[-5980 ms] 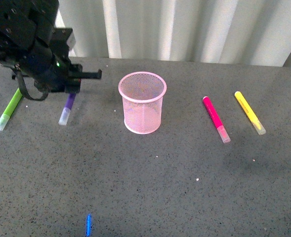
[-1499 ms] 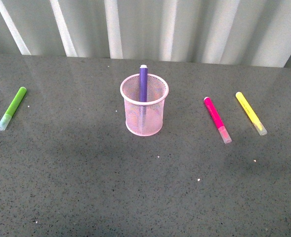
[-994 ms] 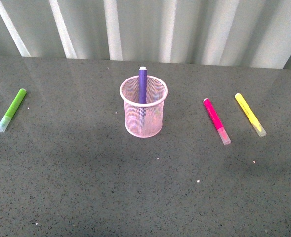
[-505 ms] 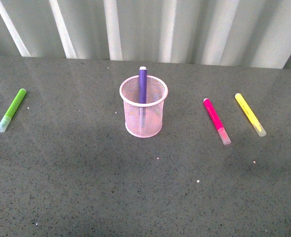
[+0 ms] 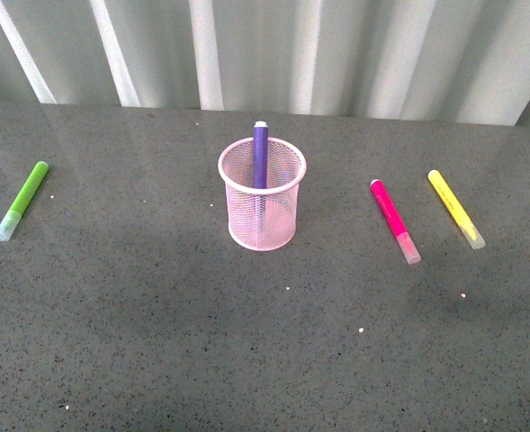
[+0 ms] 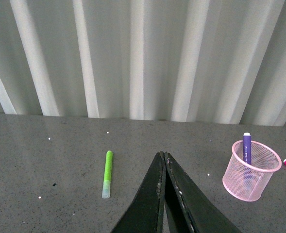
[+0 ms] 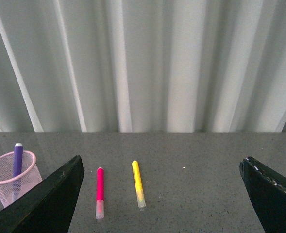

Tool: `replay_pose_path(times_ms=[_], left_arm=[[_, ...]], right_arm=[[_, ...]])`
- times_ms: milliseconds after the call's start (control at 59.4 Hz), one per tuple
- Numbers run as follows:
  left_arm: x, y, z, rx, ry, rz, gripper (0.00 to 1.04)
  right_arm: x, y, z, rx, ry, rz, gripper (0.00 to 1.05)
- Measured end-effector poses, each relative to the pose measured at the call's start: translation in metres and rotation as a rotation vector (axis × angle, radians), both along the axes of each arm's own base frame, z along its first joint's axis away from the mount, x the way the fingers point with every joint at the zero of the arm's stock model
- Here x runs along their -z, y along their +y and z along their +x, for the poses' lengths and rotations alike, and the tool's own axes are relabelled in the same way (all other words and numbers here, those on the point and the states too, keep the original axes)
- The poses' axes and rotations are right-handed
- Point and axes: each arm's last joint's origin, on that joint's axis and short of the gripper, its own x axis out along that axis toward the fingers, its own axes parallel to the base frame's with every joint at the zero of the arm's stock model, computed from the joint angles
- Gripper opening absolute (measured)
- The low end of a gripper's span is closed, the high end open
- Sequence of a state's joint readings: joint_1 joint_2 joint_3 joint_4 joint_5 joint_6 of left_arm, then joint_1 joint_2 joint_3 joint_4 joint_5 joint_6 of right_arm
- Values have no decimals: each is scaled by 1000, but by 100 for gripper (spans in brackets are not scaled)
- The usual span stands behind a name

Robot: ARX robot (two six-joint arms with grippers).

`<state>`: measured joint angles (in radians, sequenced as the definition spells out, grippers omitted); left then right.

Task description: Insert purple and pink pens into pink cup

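The pink cup [image 5: 262, 195] stands upright mid-table, and the purple pen [image 5: 261, 155] stands inside it, leaning on the far rim, its end above the rim. The pink pen [image 5: 393, 219] lies flat to the cup's right, clear cap toward me. Neither arm shows in the front view. In the left wrist view my left gripper [image 6: 162, 156] is shut with nothing in it, raised well away from the cup [image 6: 252, 171] and the purple pen [image 6: 246, 148]. My right gripper [image 7: 162, 165] hangs wide open and empty, back from the pink pen [image 7: 100, 192] and the cup [image 7: 12, 177].
A lime-green marker [image 5: 22, 198] lies at the far left of the grey table [image 5: 265, 342]. A yellow marker [image 5: 455, 208] lies just right of the pink pen. A corrugated white wall [image 5: 273, 49] runs along the table's far edge.
Six seconds ago my left arm was over the purple pen lying left of the cup; now that pen stands in the cup and the arm has left the front view. Nothing moved in the last second.
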<state>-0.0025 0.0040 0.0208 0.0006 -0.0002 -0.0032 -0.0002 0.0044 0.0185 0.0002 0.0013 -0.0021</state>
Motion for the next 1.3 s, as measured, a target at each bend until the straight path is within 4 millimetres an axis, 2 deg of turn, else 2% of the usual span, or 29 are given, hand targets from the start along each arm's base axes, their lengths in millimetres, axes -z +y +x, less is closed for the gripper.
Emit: replay_pose_path(times_ms=[387, 438, 472, 539, 674, 758, 809, 994, 1196, 1297], left_arm=[[0, 0, 0, 0, 0, 0, 72], [0, 0, 0, 0, 0, 0, 81], [0, 0, 0, 0, 0, 0, 88], [0, 0, 0, 0, -1, 0, 99], [0, 0, 0, 0, -1, 1, 98], [0, 0, 0, 0, -1, 1, 98], [0, 0, 0, 0, -1, 1, 98], [0, 0, 0, 0, -1, 1, 98], [0, 0, 0, 0, -1, 1, 98], [0, 0, 0, 0, -1, 1, 98]], right_arm=[[0, 0, 0, 2, 3, 1, 98], [0, -1, 1, 19, 152, 30, 98], [2, -1, 5, 18, 370, 44, 98], [6, -2, 18, -3, 505, 45, 98], [6, 3, 54, -106, 570, 3, 98], [3, 9, 93, -175, 595, -10, 98], [4, 11, 110, -187, 615, -22, 98], [30, 28, 184, -171, 756, -64, 98], [56, 48, 230, -120, 823, -117, 98], [67, 55, 244, -122, 846, -125, 98]])
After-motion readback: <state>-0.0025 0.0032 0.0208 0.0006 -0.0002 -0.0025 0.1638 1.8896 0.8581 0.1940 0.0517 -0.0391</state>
